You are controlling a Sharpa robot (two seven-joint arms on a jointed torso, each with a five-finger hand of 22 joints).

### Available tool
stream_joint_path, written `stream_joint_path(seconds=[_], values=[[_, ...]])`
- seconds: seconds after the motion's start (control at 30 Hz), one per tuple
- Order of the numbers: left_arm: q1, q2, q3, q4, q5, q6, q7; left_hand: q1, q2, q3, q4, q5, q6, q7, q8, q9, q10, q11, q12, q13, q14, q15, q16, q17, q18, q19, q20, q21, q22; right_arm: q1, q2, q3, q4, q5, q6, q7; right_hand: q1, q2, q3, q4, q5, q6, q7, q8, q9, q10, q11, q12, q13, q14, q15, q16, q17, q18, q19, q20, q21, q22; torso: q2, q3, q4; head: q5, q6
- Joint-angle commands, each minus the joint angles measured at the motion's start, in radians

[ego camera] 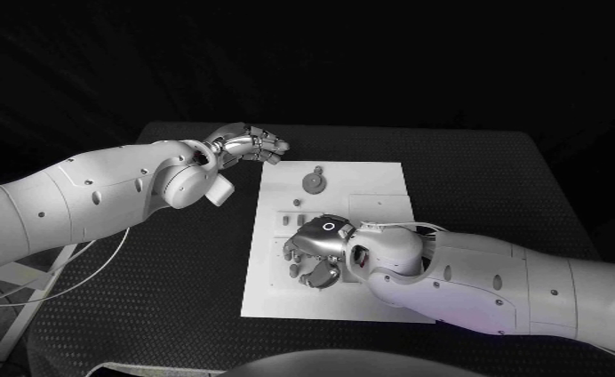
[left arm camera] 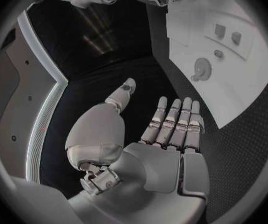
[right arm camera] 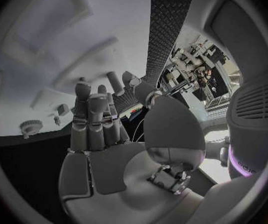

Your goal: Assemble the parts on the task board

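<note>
The white task board (ego camera: 371,177) lies in the middle of the black table. A round grey gear-like part (ego camera: 314,181) sits near the board's far end; it is also in the left wrist view (left arm camera: 201,67) and the right wrist view (right arm camera: 30,128). Small grey parts (left arm camera: 220,31) sit further along the board. My left hand (ego camera: 250,141) hovers off the board's far left corner, fingers straight (left arm camera: 174,122), palm empty. My right hand (ego camera: 321,248) is low over the board's near middle, fingers bent and partly open with nothing seen in them. Parts under it are hidden.
Black textured table (ego camera: 487,181) surrounds the board on all sides. A cable (ego camera: 90,261) hangs from my left arm over the table's left edge. The board's raised blocks and recesses (right arm camera: 41,59) lie ahead of my right hand.
</note>
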Motion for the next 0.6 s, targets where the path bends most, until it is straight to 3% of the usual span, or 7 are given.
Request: stream_joint_path(seconds=[0.03, 0.1, 0.17, 0.2, 0.4, 0.6], values=[[0.001, 0.002, 0.001, 0.001, -0.001, 0.019, 0.005, 0.0, -0.003, 0.001, -0.001, -0.003, 0.007, 0.064, 0.003, -0.001, -0.001, 0.004, -0.001, 0.0, -0.005, 0.002, -0.004, 0.001, -0.008, 0.003, 0.001, -0.002, -0.001, 0.009, -0.007, 0.005, 0.01, 0.036, -0.026, 0.031, 0.008, 0.003, -0.004, 0.001, 0.003, 0.005, 0.006, 0.004, 0.001, -0.002, 0.003, -0.001, 0.001, -0.001, 0.004, 0.003, 0.001, 0.02, 0.008, -0.001, 0.006, 0.023, -0.001, -0.0005, -0.0009, -0.001, -0.003], [0.001, 0.003, 0.001, -0.001, -0.001, 0.018, 0.006, 0.0, -0.003, 0.001, -0.001, -0.003, 0.007, 0.062, 0.004, -0.001, -0.002, 0.004, -0.001, 0.0, -0.005, 0.002, -0.004, 0.001, -0.008, 0.003, 0.001, -0.002, -0.001, 0.012, -0.012, 0.008, 0.013, 0.055, -0.038, 0.042, 0.008, 0.003, -0.005, 0.001, 0.004, 0.005, 0.006, 0.005, 0.001, -0.002, 0.003, -0.001, 0.002, -0.001, 0.004, 0.003, 0.001, 0.02, 0.008, -0.001, 0.006, 0.023, 0.0, -0.0006, -0.0012, -0.002, -0.002], [0.001, 0.004, 0.001, -0.001, -0.001, 0.019, 0.006, 0.0, -0.003, 0.001, -0.001, -0.003, 0.007, 0.062, 0.004, -0.001, -0.002, 0.004, -0.001, 0.0, -0.005, 0.002, -0.004, 0.001, -0.008, 0.003, 0.001, -0.002, -0.001, 0.015, -0.018, 0.014, 0.018, 0.071, -0.044, 0.049, -0.027, -0.051, -0.018, 0.028, 0.005, -0.039, 0.0, -0.017, -0.008, -0.092, 0.007, -0.017, -0.022, 0.006, 0.012, 0.01, 0.001, 0.02, 0.016, 0.0, 0.008, 0.02, 0.0, -0.0006, -0.001, -0.001, -0.001], [0.001, 0.004, 0.001, -0.001, -0.001, 0.021, 0.007, 0.0, -0.003, 0.001, -0.001, -0.003, 0.007, 0.062, 0.004, -0.001, -0.002, 0.004, -0.001, 0.0, -0.005, 0.002, -0.004, 0.001, -0.008, 0.003, 0.001, -0.002, -0.001, 0.017, -0.024, 0.02, 0.023, 0.081, -0.046, 0.05, -0.023, -0.055, -0.008, 0.046, 0.007, -0.045, -0.003, -0.017, -0.008, -0.107, 0.009, -0.011, -0.028, 0.008, 0.011, 0.012, 0.0, 0.02, 0.018, -0.003, 0.006, 0.018, 0.0, -0.0006, -0.001, -0.001, -0.001], [0.001, 0.004, 0.001, -0.002, -0.001, 0.016, 0.01, 0.0, -0.003, 0.001, -0.001, -0.003, 0.007, 0.062, 0.004, -0.001, -0.002, 0.004, -0.001, 0.0, -0.005, 0.002, -0.004, 0.001, -0.008, 0.003, 0.001, -0.002, -0.001, 0.022, -0.038, 0.045, 0.026, 0.109, -0.064, 0.06, -0.023, -0.055, -0.008, 0.046, 0.007, -0.045, -0.003, -0.017, -0.008, -0.107, 0.009, -0.011, -0.028, 0.008, 0.011, 0.012, 0.0, 0.02, 0.018, -0.003, 0.006, 0.018, 0.0, 0.0011, -0.0002, -0.003, 0.001], [0.0, 0.005, 0.001, -0.001, -0.001, 0.007, 0.019, 0.0, -0.003, 0.001, -0.001, -0.003, 0.007, 0.062, 0.004, -0.001, -0.002, 0.004, -0.001, 0.0, -0.005, 0.002, -0.004, 0.001, -0.008, 0.003, 0.001, -0.002, -0.001, 0.032, -0.06, 0.048, -0.004, 0.172, -0.102, 0.079, -0.023, -0.055, -0.008, 0.046, 0.007, -0.045, -0.003, -0.017, -0.008, -0.107, 0.009, -0.011, -0.028, 0.008, 0.011, 0.012, 0.0, 0.02, 0.018, -0.003, 0.006, 0.018, -0.001, -0.0007, -0.0002, -0.011, 0.016]])
